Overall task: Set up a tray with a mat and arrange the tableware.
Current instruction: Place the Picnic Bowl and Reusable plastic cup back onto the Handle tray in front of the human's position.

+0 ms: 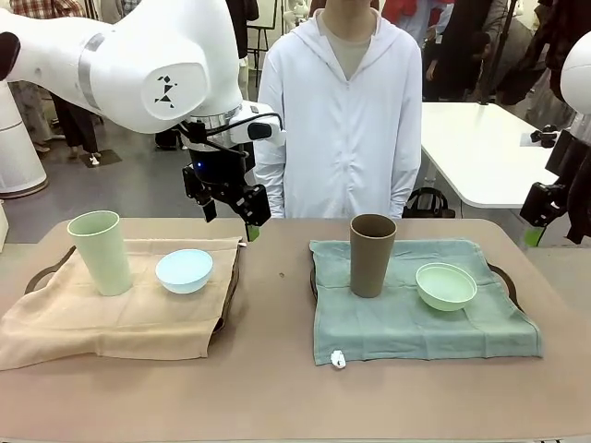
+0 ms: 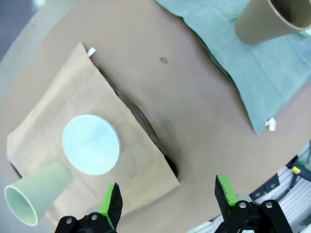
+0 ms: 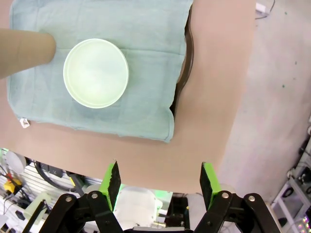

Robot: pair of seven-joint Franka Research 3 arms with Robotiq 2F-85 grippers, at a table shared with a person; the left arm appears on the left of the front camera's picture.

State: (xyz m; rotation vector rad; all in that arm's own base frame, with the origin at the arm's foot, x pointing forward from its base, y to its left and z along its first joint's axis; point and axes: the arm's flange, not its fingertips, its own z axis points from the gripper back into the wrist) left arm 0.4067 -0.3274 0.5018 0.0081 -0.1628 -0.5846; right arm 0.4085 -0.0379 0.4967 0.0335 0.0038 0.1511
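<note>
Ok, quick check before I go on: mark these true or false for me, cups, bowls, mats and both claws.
1. The pale green cup stands on the tan mat. True.
2. The brown cup lies tipped over. False: it stands upright on the green mat.
3. The left claw is open and holds nothing. True.
4. The light blue bowl sits on the green mat. False: it sits on the tan mat.
5. The right claw grips the mint green bowl. False: it is open, apart from the bowl.

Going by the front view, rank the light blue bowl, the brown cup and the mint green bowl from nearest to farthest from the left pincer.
From the left pincer:
1. Light blue bowl, just below it on the beige mat.
2. Brown cup, past the middle, on the green mat.
3. Mint green bowl, beyond the cup, toward the robot's right.
</note>
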